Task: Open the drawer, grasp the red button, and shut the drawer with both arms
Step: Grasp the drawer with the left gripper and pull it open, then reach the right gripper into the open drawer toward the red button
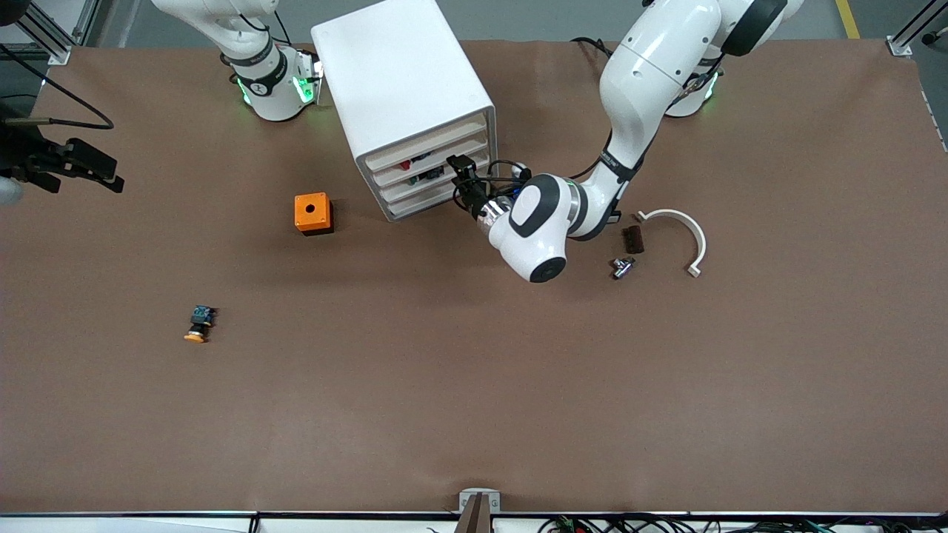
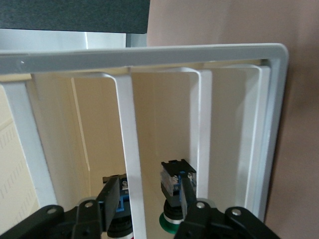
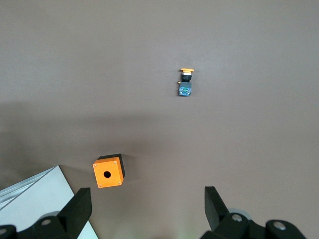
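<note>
I have the left gripper at the front of the white drawer cabinet, its fingers spread either side of a drawer's front bar but not yet pinching it, ready to pull. The red button lies inside, drawer not yet open. The right gripper waits over its arm's end, fingers spread wide, free to fetch the button. The brown tabletop is flat and matte; 1 orange box sits on it.
</note>
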{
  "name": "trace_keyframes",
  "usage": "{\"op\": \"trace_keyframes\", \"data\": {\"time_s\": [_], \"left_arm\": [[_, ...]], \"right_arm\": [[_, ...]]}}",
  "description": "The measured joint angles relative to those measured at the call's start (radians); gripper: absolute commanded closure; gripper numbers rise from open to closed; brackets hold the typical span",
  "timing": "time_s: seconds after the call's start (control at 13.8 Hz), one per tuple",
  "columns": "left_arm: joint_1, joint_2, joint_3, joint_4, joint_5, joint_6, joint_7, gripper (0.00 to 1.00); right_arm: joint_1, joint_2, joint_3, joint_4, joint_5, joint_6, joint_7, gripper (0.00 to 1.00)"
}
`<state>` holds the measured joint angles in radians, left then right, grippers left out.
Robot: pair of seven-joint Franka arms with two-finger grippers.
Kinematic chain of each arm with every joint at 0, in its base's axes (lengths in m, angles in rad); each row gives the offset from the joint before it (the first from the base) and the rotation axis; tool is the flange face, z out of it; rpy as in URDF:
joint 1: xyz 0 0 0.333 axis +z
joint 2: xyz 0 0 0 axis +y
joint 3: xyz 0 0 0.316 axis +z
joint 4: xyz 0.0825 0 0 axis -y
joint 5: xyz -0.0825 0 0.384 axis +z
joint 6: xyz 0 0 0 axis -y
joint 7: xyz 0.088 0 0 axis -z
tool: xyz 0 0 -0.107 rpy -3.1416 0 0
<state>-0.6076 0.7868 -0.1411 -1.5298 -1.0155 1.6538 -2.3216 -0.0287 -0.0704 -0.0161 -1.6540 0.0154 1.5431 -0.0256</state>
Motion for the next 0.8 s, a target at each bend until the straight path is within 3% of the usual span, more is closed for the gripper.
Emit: {"op": "trace_keyframes", "data": {"time_s": [0.07,0.22,0.36,0.8], "left_arm": [[0.000,0.003,-0.007,0.000,-0.001,-0.001,-0.002,0.76],[-0.001,0.009,-0.015,0.000,-0.007,-0.002,-0.006,0.79],[-0.002,0.012,-0.019,0.001,-0.021,-0.011,-0.008,1.00],[0.002,0.014,-0.015,0.009,-0.023,-0.012,-0.020,1.00]], "right_arm": [[0.000,0.000,0.000,0.000,0.000,0.002,0.000,0.00],[0.000,0.002,-0.001,0.000,-0.001,0.002,0.000,0.00],[-0.003,0.017,-0.007,-0.001,-0.001,0.000,0.000,0.00],[-0.039,0.175,-0.017,0.028,-0.003,0.038,0.000,0.00]]}}
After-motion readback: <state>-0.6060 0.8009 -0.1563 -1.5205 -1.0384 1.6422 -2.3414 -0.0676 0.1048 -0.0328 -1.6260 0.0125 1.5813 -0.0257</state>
